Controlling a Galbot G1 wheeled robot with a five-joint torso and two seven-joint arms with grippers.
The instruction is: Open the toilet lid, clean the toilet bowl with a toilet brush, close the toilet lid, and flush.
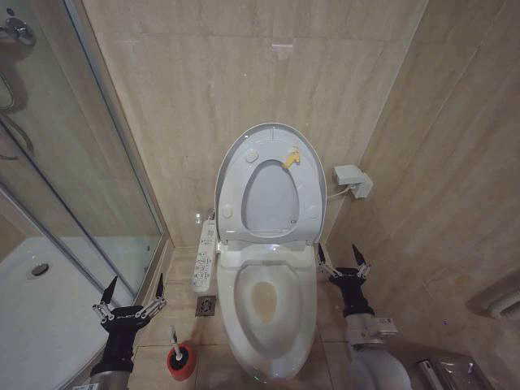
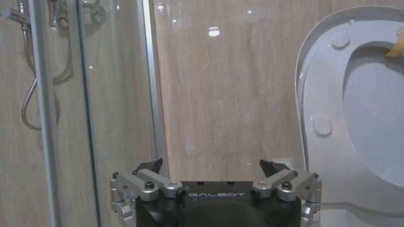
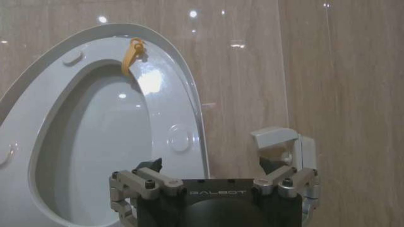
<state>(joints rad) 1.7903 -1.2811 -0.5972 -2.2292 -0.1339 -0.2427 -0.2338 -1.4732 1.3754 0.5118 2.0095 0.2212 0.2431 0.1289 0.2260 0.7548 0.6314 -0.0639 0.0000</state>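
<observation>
- now the toilet lid [image 1: 236, 158] stands up against the wall with the seat ring [image 1: 313, 195], so the toilet bowl [image 1: 230, 305] is uncovered.
- the toilet brush [image 1: 173, 341] stands in its red holder [image 1: 182, 363] on the floor, between the left gripper [image 1: 130, 292] and the bowl.
- both the left gripper and the right gripper [image 1: 342, 257] have fingers apart and hold nothing.
- the brush looks light, with a thin, smooth handle; i would grip it near the top.
</observation>
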